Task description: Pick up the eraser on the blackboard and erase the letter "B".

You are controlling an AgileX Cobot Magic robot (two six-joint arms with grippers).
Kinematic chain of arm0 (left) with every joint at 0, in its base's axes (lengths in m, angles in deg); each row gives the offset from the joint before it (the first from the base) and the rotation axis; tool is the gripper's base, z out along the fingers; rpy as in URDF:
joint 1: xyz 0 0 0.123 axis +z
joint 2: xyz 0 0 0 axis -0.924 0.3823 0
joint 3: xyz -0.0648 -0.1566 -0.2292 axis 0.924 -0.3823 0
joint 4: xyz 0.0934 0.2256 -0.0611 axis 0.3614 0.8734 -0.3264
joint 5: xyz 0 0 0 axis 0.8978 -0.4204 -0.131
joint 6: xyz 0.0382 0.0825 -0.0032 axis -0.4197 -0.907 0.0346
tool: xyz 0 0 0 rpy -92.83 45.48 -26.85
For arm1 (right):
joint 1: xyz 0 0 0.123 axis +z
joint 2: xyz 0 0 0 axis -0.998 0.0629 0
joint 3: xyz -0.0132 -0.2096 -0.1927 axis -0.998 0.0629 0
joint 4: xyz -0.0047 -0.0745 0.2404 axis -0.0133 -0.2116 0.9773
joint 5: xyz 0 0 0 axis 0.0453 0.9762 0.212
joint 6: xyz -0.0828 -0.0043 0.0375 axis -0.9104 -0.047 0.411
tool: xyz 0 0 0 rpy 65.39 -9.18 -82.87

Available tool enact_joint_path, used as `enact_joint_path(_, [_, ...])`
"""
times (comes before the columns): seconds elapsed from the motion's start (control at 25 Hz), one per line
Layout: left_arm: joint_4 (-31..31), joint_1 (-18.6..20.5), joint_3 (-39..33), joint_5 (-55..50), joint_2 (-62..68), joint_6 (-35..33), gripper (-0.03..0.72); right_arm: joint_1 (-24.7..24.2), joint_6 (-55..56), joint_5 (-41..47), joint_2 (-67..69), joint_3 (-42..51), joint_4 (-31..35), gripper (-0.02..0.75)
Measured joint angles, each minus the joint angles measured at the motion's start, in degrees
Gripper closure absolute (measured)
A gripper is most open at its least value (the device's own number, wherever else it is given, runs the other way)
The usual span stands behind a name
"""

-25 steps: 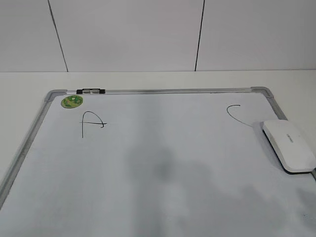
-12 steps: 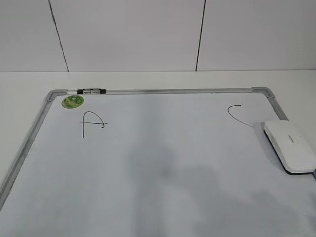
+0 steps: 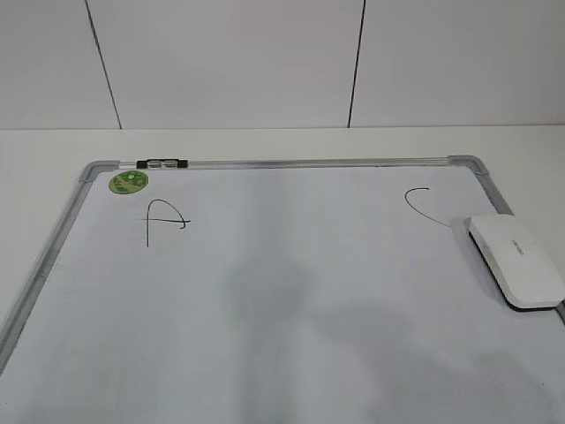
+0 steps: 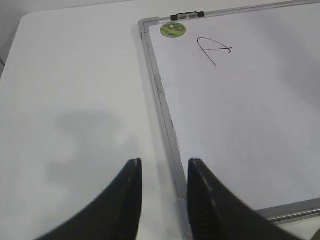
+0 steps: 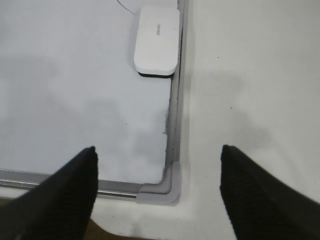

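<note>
The white eraser lies on the right edge of the blackboard, just below the letter "C". It also shows in the right wrist view, against the board's right frame. No letter "B" shows; the board between "A" and "C" carries no marks. My right gripper is wide open and empty over the board's near right corner, well short of the eraser. My left gripper is open and empty over the board's left frame. Neither gripper shows in the exterior view.
A green round sticker and a black-and-silver clip sit at the board's far left corner, also in the left wrist view as sticker and clip. The board lies on a white table with a tiled wall behind.
The eraser and the board have not moved. Only the soft shadows on the near part of the board have shifted slightly.
</note>
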State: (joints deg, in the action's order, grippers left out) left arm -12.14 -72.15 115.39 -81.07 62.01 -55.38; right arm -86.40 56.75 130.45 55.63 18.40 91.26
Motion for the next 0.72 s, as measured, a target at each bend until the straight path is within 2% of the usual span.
enact_joint_path(0.28, [0.0, 0.0, 0.0, 0.1, 0.0, 0.0, 0.452, 0.0, 0.0, 0.2, -6.0, 0.0, -0.1, 0.153])
enact_joint_path(0.72, [-0.1, 1.0, 0.0, 0.3, 0.0, 0.0, 0.452, 0.0, 0.2, 0.2, -6.3, 0.0, -0.2, 0.153])
